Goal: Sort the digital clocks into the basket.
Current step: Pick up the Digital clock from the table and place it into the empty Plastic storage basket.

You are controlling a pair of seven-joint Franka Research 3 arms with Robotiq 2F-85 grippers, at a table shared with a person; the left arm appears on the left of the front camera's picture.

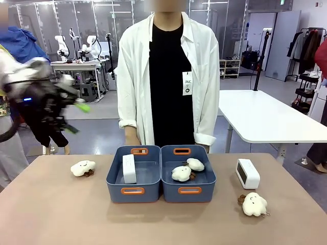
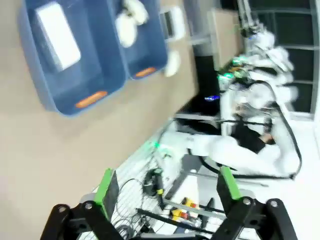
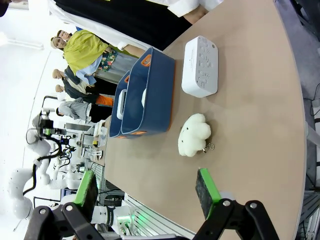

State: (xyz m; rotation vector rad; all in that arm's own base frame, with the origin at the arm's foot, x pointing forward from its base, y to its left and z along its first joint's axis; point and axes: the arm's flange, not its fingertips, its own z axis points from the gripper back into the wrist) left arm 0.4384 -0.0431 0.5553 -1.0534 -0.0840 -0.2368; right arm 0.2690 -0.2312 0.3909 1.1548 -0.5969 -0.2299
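Digital clocks (image 1: 129, 169) (image 1: 248, 173), two pieces. Sorting judged half complete: one binned, one outstanding.

Counter (image 1: 163, 224): tan, carries every item listed below.

Person (image 1: 134, 76): white coat, stands at the far side directly behind the baskets, arms hanging.

Left arm (image 1: 38, 102): raised off the counter's left end, blurred. Its left jaws are apart, green pads (image 2: 106, 192) bare, nothing between them.

Right jaws: apart and empty, poised above the counter's right end, with the loose clock and one plush toy ahead of them.

Left basket (image 1: 115, 191): blue, orange handle slots, mid-counter. Holds the sorted clock, which stands on edge toward the left side.

Right basket (image 1: 205, 193): identical, touching the left one. Holds two plush toys (image 1: 181, 173) (image 1: 195, 164), no clock.

Loose clock: on bare counter near the right basket, outside it, not yet lifted or binned.

Other plush toys: one (image 1: 83, 168) left of the baskets, one (image 1: 254, 204) near the loose clock. Judged no part of the sort.
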